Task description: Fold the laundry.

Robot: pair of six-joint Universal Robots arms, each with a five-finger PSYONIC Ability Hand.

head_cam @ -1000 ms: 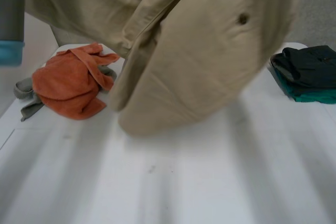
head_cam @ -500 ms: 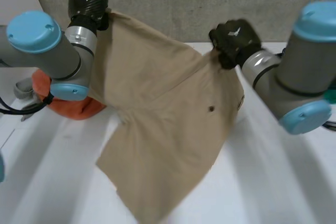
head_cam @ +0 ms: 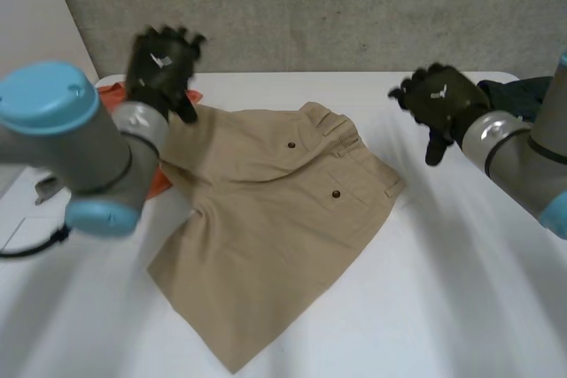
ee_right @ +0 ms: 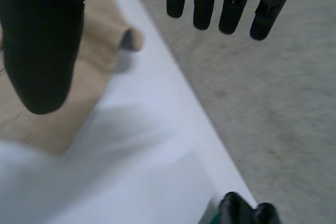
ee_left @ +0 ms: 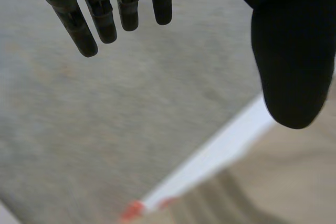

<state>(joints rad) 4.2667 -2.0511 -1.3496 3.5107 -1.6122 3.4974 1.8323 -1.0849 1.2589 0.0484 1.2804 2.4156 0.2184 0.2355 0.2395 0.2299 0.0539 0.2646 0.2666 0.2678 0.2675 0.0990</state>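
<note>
A pair of tan shorts [head_cam: 275, 210] lies spread flat on the white table [head_cam: 443, 307], waistband toward the right, two dark buttons showing. My left hand [head_cam: 159, 68] hovers above the end of the leg that points left, open, fingers [ee_left: 94, 14] straight with nothing between them and the thumb; tan cloth [ee_left: 283, 182] lies below it. My right hand [head_cam: 438, 99] hangs above the table just right of the waistband's right corner, open and empty, fingers [ee_right: 231, 3] straight. The shorts [ee_right: 52, 108] lie to the left of its thumb.
An orange towel [head_cam: 151, 179] and a grey cloth [head_cam: 44, 188] lie at the table's left behind my left arm. A dark garment [head_cam: 523, 90] sits at the far right edge. A grey wall stands behind the table.
Both hands held the shorts up, the left by a leg end and the right by the waistband; they have let go and opened. The shorts have dropped and now lie flat on the table.
</note>
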